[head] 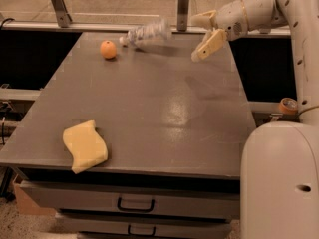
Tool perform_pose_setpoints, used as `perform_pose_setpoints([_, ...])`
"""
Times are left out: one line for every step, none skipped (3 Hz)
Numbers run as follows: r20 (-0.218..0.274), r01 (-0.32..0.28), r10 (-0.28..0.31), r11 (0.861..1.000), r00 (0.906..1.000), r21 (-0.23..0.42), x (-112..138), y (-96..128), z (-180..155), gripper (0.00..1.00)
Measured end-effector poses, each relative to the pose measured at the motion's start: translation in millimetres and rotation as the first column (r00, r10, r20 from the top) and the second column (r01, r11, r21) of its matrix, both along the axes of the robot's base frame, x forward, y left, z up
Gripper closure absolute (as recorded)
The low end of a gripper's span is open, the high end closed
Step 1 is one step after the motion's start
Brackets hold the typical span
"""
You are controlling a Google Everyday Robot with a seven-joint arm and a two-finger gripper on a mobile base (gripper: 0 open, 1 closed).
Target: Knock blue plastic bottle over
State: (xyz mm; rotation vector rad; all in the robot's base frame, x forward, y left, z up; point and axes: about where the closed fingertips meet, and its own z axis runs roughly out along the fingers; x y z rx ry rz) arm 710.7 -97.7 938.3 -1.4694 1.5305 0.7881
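The blue plastic bottle (147, 34) lies on its side near the far edge of the grey table (149, 108), white cap pointing left toward the orange ball (108, 49). It looks blurred with motion. My gripper (202, 39) hangs at the far right of the table, to the right of the bottle and apart from it. Its fingers (209, 44) are spread and hold nothing.
A yellow sponge (84, 146) lies at the table's near left corner. Metal posts (183, 8) and a rail run behind the far edge. Drawers with handles (135, 204) sit under the table front. My white base (279, 183) stands at the right.
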Motion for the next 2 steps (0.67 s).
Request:
perform_pose_setpoints([-0.032,-0.021,0.021,1.0,0.9993,-0.004,-19,-11,-5,0.0])
perform_pose_setpoints([-0.043,-0.035,0.034,0.999,0.9985,-0.008,-31,-14,-7,0.0])
